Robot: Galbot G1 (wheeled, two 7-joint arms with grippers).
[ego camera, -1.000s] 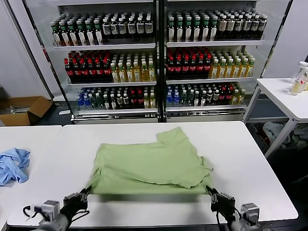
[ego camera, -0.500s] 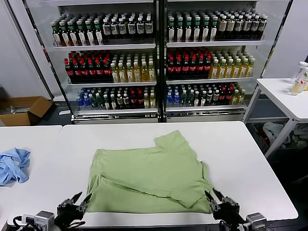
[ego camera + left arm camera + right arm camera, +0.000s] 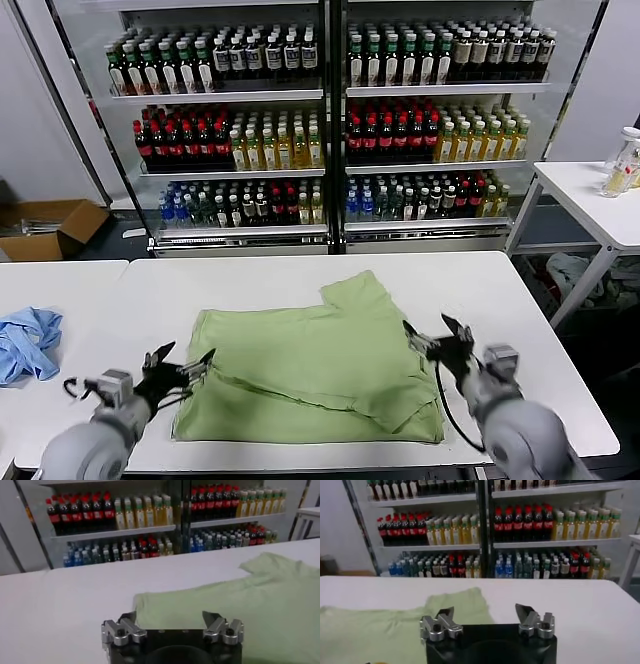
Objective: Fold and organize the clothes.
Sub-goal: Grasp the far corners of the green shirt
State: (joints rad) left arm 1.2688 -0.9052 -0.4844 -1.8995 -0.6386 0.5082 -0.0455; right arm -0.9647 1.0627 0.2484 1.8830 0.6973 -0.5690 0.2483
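shirt — light green cotton shirt [image 3: 315,365], long axis crosswise — lies between spread, empty left gripper [image 3: 183,366] and right gripper [image 3: 437,340], equally near.

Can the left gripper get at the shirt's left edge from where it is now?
Probably yes. The left gripper is open and empty right beside the green shirt, whose near-left edge lies flat on the table with nothing between them.

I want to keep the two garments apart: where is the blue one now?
In the head view the light blue garment lies bunched at the table's far left edge, apart from the green shirt at centre.
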